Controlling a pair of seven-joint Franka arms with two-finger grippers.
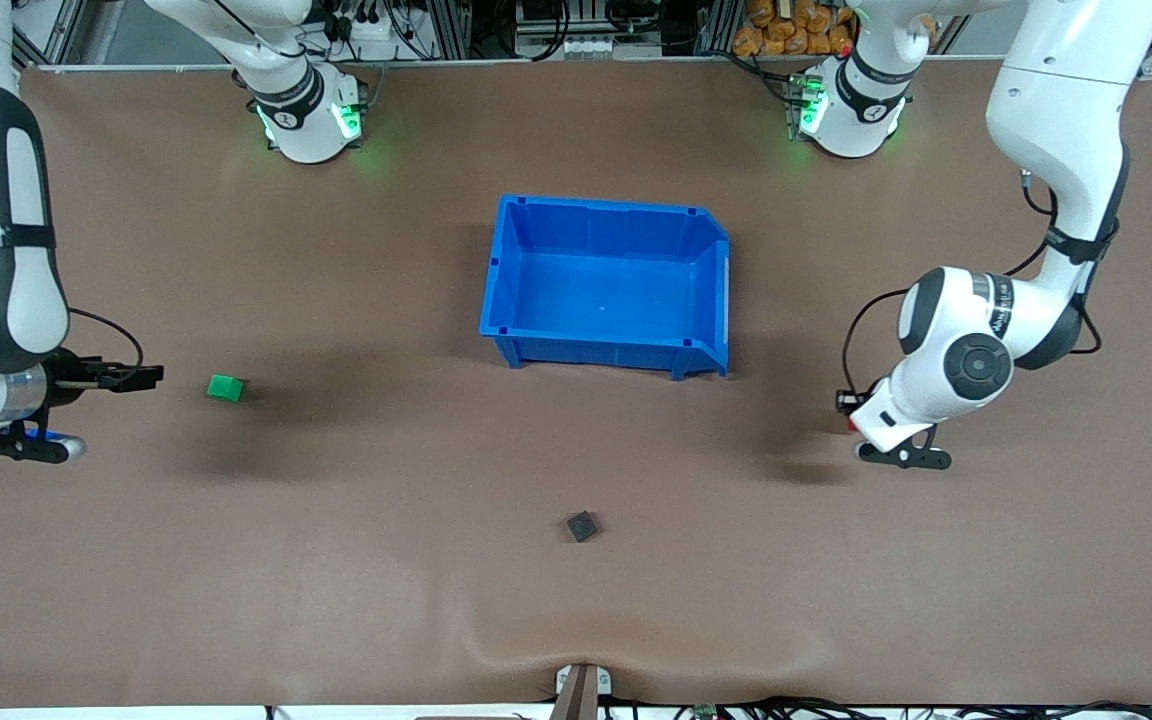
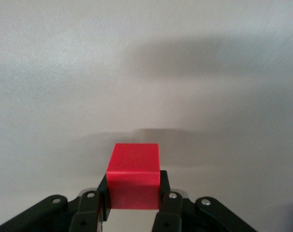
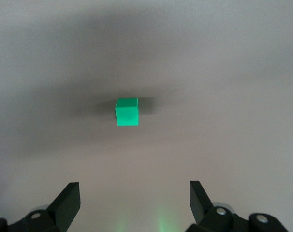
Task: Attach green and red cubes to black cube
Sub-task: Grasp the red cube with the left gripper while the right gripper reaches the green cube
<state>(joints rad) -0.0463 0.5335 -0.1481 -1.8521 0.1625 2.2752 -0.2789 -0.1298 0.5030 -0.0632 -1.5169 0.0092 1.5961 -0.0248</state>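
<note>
Red cube [image 2: 134,175]: small, bright, plain; clamped between the left gripper [image 2: 133,205] fingers, right of frame.
Green cube [image 1: 225,388]: left of frame, on the table [image 1: 336,560].
Black cube [image 1: 583,526]: lower middle.
Right gripper [image 3: 134,205]: spread wide, nothing held, beside the green cube.

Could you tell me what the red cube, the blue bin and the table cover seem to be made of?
Red cube: likely plastic, with a smooth matte finish, flat even colour and crisp edges; it sits between the shut left gripper's fingers.
Blue bin: looks like moulded plastic with a slight sheen, ribbed walls and a thick rim.
Table cover: probably a soft brown mat or fabric, dull, with a ripple at its nearest edge.
</note>
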